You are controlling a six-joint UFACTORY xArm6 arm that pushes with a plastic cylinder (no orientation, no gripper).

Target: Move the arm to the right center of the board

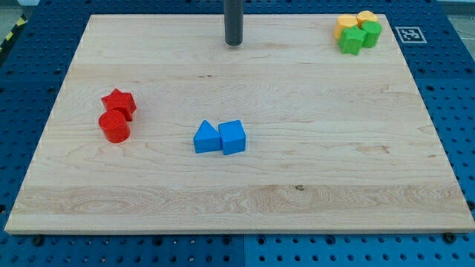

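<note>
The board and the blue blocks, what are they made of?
The board looks like pale wood with a smooth matte finish: long grain lines and a small dark knot show. The blue blocks look like painted wood or plastic; their flat even colour hides any grain, so I cannot tell which.

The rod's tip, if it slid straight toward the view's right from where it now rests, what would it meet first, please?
Probably a green block: my tip sits near the top centre of the board, and the green blocks and yellow blocks lie about level with that line.

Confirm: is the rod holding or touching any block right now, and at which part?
Nothing is held. My tip stands alone near the board's top centre, apart from every block; the nearest, the blue pair, lies well below it.
</note>
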